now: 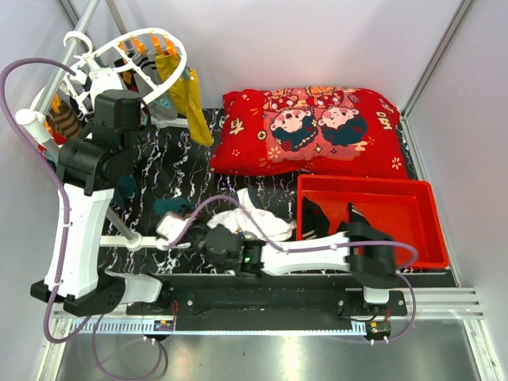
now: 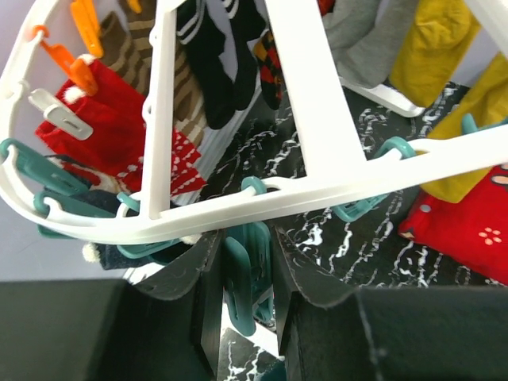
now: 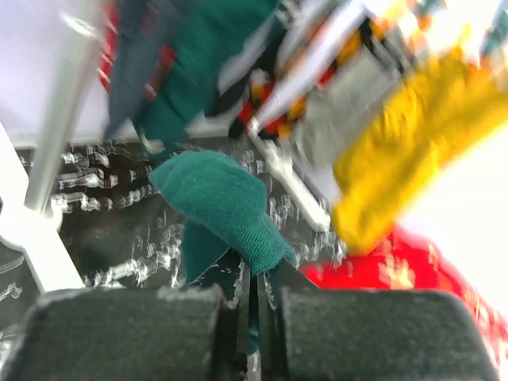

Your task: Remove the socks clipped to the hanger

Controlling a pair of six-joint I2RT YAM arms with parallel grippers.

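Under hanger (image 2: 238, 210) rim, left claw (image 2: 246, 248) seemingly tight on clip (image 2: 238, 295); right claw (image 3: 254, 287) on sock (image 3: 218, 194)

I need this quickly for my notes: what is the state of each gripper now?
Left gripper: closed on a teal clip.
Right gripper: closed, holding a teal sock.

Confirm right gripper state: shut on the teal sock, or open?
Shut on it. In the right wrist view, the right gripper has its jaws together, pinching the dark teal sock.
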